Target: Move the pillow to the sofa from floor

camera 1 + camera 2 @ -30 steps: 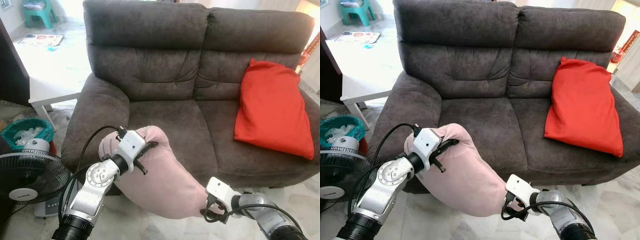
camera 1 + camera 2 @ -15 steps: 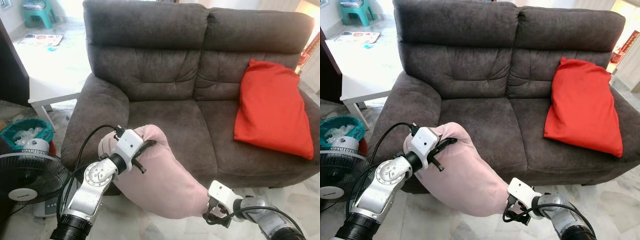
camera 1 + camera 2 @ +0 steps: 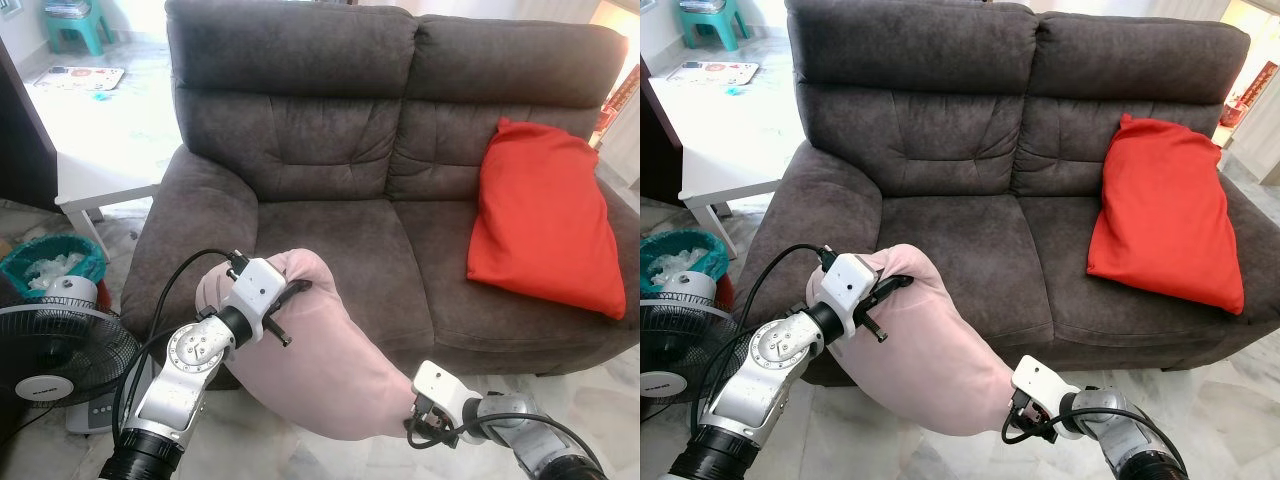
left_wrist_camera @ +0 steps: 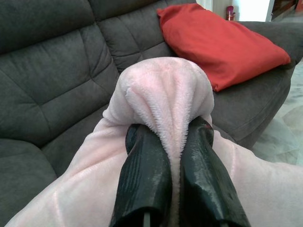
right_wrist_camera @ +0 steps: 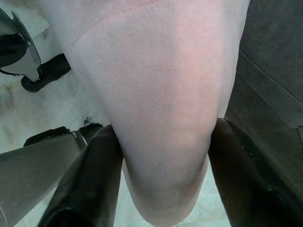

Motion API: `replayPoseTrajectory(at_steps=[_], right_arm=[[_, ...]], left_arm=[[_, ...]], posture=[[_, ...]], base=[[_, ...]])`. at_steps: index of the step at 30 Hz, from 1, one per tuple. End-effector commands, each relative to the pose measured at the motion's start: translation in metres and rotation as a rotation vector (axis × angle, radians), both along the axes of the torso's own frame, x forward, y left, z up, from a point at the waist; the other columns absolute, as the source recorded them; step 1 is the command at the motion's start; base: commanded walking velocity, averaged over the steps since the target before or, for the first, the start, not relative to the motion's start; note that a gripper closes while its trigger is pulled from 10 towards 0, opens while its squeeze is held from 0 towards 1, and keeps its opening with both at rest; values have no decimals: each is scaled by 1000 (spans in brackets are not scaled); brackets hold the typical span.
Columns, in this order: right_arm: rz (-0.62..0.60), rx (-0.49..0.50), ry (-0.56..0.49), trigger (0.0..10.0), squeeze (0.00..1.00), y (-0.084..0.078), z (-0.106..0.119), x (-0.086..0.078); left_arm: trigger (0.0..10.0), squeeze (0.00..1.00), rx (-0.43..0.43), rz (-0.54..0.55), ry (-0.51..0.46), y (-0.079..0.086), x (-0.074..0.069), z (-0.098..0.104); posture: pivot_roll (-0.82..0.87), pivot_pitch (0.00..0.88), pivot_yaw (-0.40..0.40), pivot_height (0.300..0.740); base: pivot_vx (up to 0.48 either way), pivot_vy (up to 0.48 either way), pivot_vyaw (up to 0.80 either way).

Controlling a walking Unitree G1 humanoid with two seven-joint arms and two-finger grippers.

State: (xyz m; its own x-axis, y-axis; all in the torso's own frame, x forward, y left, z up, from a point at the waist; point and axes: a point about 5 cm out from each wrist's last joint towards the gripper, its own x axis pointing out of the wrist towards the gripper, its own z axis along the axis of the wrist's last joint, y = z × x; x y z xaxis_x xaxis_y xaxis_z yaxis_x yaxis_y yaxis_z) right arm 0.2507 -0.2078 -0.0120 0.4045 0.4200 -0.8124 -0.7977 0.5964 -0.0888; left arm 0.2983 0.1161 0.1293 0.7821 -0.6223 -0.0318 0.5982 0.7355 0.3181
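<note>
Pink pillow point(image 3: 310, 360): hanging off the floor in front of the sofa point(image 3: 330, 210), its upper end leaning against the front edge of the left seat cushion, its lower end down over the tiled floor point(image 3: 600, 390). Left claw point(image 4: 165, 142): pinching a fold of the pillow's upper end, both fingers point(image 4: 147, 175) pressing tight on the plush with only the fabric between them. Right claw point(image 5: 163, 156): straddling the pillow's lower end, fingers spread wide and lying against either side of the bulge, gripping it. Red pillow point(image 3: 545, 220): leaning upright against the backrest on the sofa's right seat, well apart from the pink one. Fan point(image 3: 55, 355): standing on the floor at the left, just beside the sofa's left armrest. Teal basket point(image 3: 45, 265): sitting behind the fan. White surface point(image 3: 100, 150): standing beyond the armrest.
</note>
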Motion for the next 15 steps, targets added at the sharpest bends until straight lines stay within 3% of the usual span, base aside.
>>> replayPoseTrajectory(at_steps=[1, 15], right_arm=[[-12, 8, -7, 0, 0, -3, 2, 2], [7, 14, -17, 0, 0, -1, 4, 4]], left_arm=[[10000, 0, -30, -12, -132, -5, 4, 29], [10000, 0, -3, -32, -119, -10, 3, 24]], posture=[[160, 0, -130, 740], [156, 0, -129, 740]], base=[[0, 0, 0], [0, 0, 0]])
